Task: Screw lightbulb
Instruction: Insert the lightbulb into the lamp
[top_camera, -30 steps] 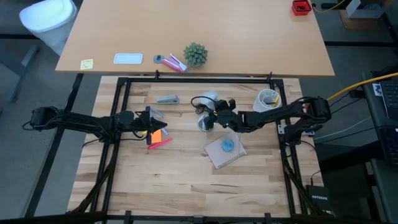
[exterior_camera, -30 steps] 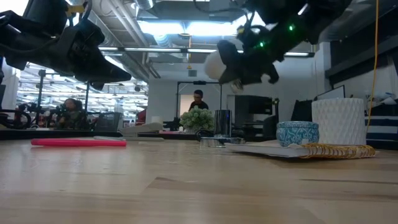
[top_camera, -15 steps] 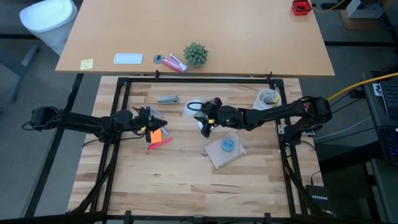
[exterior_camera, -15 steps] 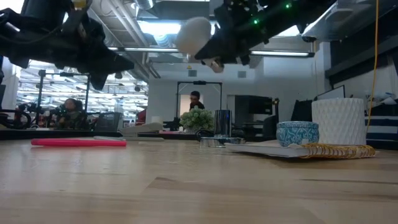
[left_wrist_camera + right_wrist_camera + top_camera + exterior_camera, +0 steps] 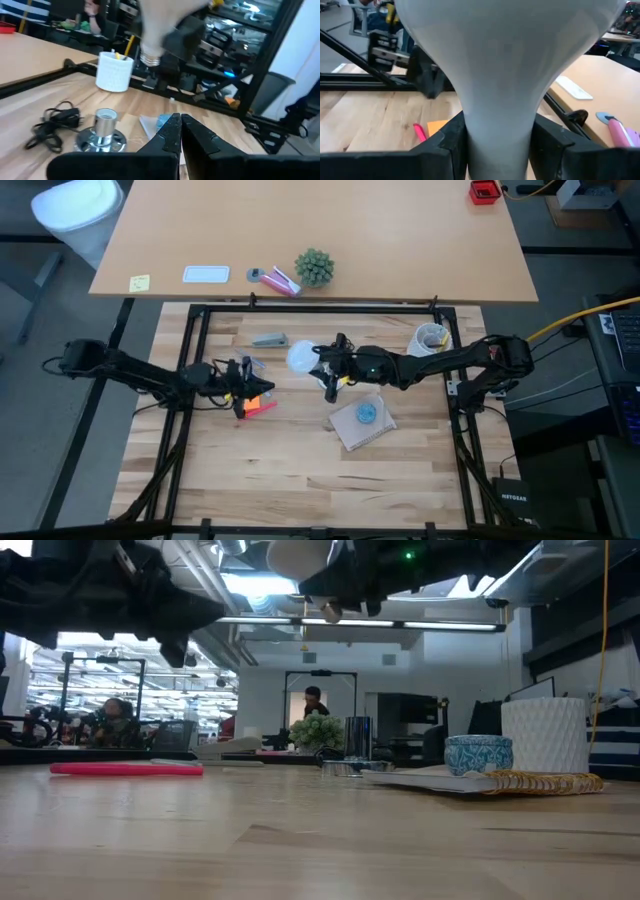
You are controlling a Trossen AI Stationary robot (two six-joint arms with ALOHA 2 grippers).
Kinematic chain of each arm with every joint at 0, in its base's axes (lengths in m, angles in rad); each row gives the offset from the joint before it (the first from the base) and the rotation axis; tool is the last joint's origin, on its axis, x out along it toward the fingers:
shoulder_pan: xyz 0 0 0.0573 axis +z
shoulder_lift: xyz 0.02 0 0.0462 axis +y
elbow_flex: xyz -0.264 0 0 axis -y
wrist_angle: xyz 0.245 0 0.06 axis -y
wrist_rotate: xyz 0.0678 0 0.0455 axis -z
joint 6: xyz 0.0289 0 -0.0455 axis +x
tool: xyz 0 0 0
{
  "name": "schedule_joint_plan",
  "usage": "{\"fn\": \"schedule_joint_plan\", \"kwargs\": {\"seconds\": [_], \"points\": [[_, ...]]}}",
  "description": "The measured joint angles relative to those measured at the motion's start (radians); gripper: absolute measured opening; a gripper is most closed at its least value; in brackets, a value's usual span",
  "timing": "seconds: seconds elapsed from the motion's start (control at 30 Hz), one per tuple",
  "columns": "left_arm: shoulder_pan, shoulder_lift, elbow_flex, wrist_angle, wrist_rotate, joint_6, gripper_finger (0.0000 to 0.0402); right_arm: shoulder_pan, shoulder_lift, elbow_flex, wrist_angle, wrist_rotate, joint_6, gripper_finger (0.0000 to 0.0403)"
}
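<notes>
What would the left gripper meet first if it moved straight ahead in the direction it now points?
Probably the metal socket: the shut left gripper points right, toward it. The lightbulb in the right gripper hangs higher, likely above that line. Depth is unclear.

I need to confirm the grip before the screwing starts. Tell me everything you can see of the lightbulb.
The lightbulb is a frosted white globe narrowing to a neck with a ridged silver screw base. The right gripper holds it by the neck, one dark finger on each side. It hangs in the air above the table, base pointing downward in the left wrist view, and touches nothing else. The metal socket stands on the table below, apart from it.
</notes>
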Motion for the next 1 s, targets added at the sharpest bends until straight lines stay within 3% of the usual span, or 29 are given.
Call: {"fn": "schedule_joint_plan", "kwargs": {"seconds": [0.2,0.4,0.7,1.0], "points": [[-0.021,0.24,0.11,0.039,0.0,0.047,0.0004,0.0,-0.023,-0.001,-0.021,0.0,-0.012,0.0161],[-0.02,0.39,0.226,0.036,0.0,0.08,0.0004,0.0,-0.143,0.0,-0.153,0.002,-0.015,0.0162],[-0.02,0.429,0.291,0.031,0.0,0.127,0.0004,-0.015,-0.282,0.0,-0.291,0.0,-0.01,0.0159],[-0.019,0.429,0.291,0.018,0.0,0.181,0.0004,-0.159,-0.316,0.0,-0.437,-0.013,0.076,0.016]]}}
